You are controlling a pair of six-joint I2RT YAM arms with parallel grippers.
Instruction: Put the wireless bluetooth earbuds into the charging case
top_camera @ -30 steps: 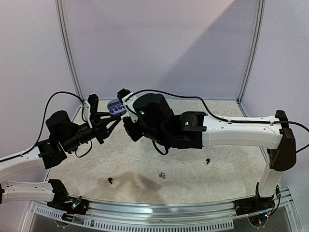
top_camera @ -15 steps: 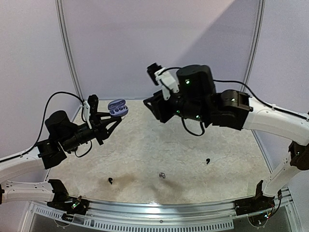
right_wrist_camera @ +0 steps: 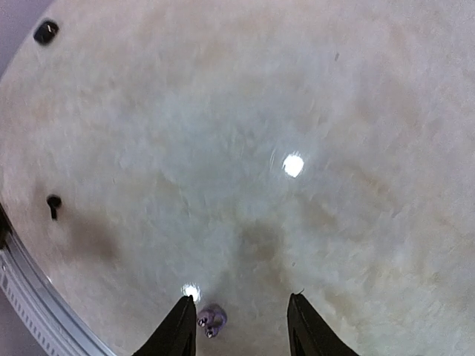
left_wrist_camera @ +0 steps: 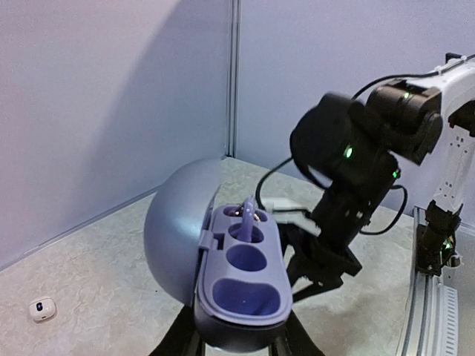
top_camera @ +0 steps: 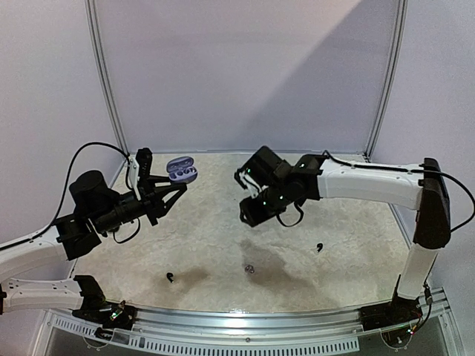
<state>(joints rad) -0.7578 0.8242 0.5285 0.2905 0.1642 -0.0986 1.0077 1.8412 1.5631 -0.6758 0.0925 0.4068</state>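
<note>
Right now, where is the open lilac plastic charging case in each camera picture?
Top external: the lilac charging case sits just left of centre.
Left wrist: bottom centre, lid open.
Right wrist: not in it.
Shared landmark: the pale speckled tabletop.

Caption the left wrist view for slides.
Open lavender clamshell charging case in left gripper, one stemmed earbud inside; right arm beyond.

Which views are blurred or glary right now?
Right wrist: table smeared soft, two glare spots, the earbud at the bottom edge blurry. Left wrist: case sharp. Top: crisp, a dark shadow under the right arm.
</note>
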